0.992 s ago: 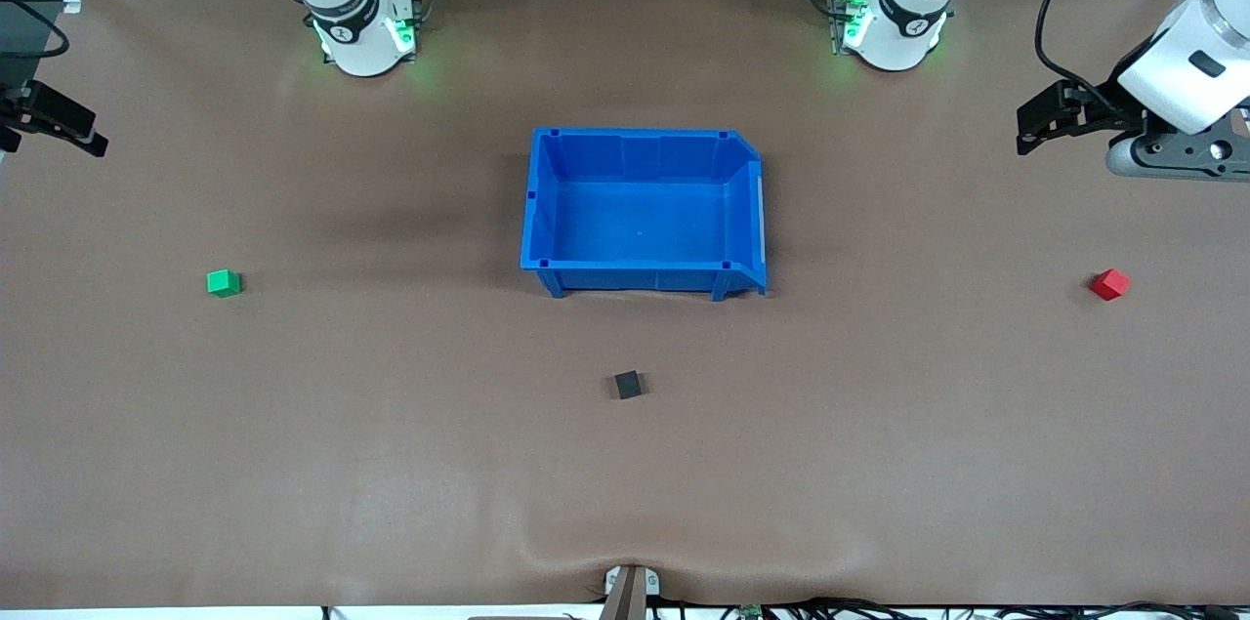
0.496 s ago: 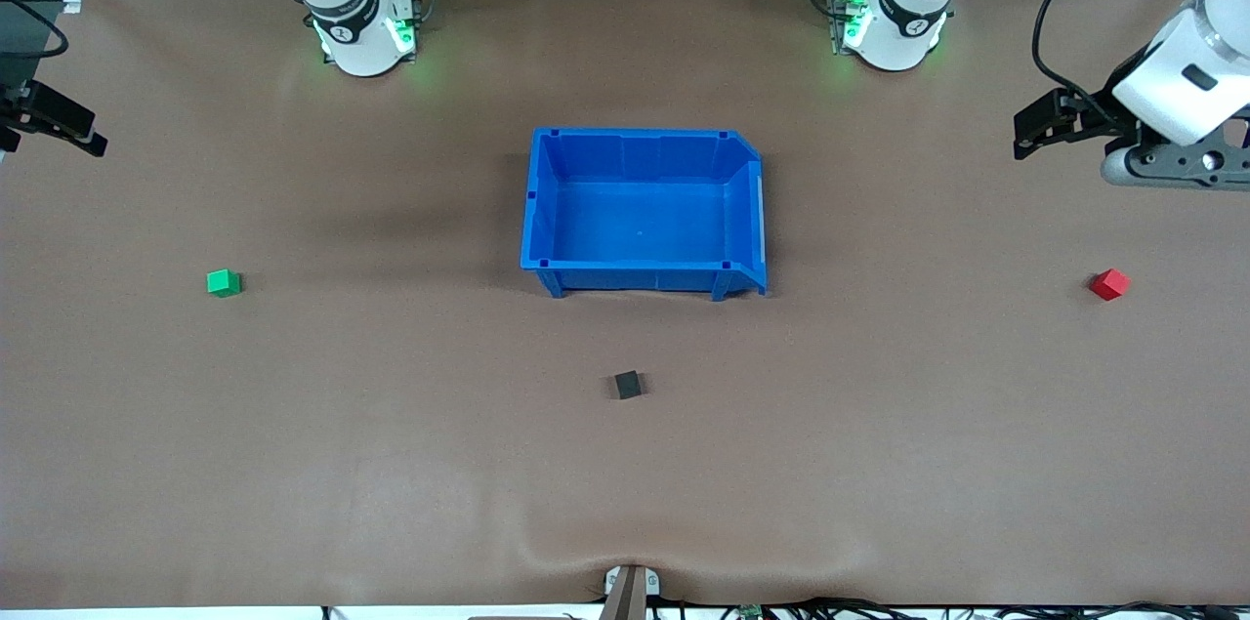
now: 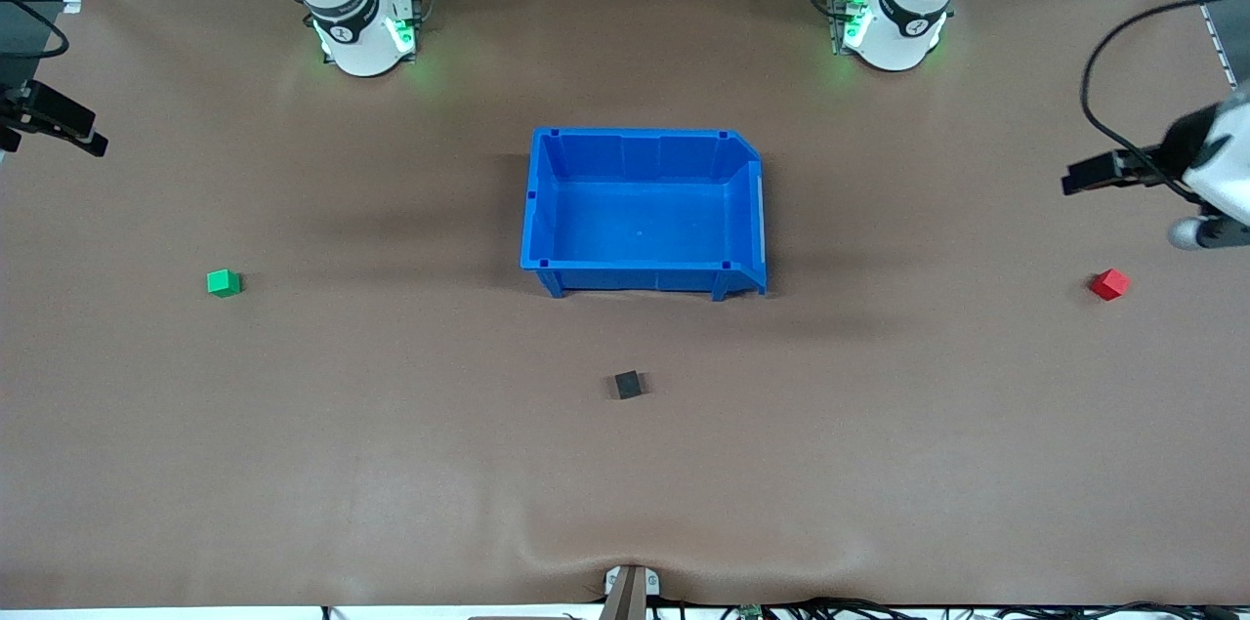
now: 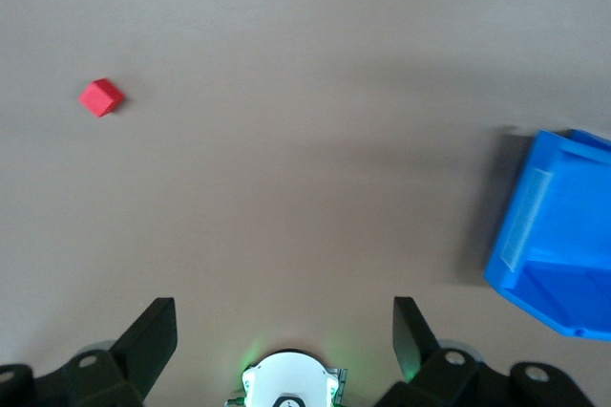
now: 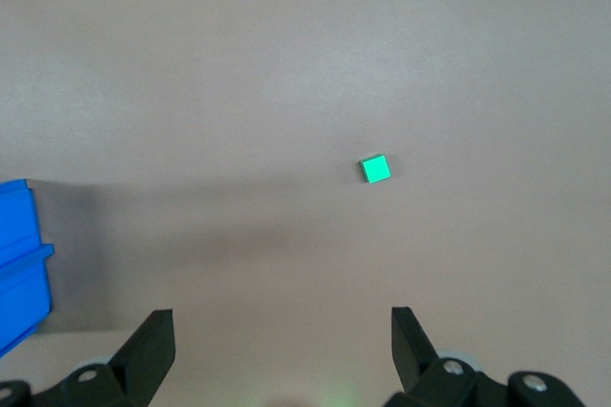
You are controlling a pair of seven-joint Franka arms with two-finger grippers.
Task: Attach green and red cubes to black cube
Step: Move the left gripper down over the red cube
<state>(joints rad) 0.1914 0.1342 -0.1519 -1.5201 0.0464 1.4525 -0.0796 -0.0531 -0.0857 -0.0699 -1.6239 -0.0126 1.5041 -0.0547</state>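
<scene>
The small green cube (image 3: 223,282) lies toward the right arm's end of the brown desk (image 3: 391,464), the small red cube (image 3: 1108,284) toward the left arm's end, the matte black cube (image 3: 628,385) between them, nearer the camera than the blue plastic bin (image 3: 747,210). I judge this spacing gives one cube to each arm. The left claw (image 4: 284,342) and the right claw (image 5: 283,340) hang apart, holding nothing.

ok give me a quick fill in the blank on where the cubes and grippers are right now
1. The black cube lies nearer the front camera than the blue ____.
2. The left gripper hangs open near the ____ cube.
3. The green cube sits toward the ____ arm's end of the table.

Missing words: bin; red; right
</scene>
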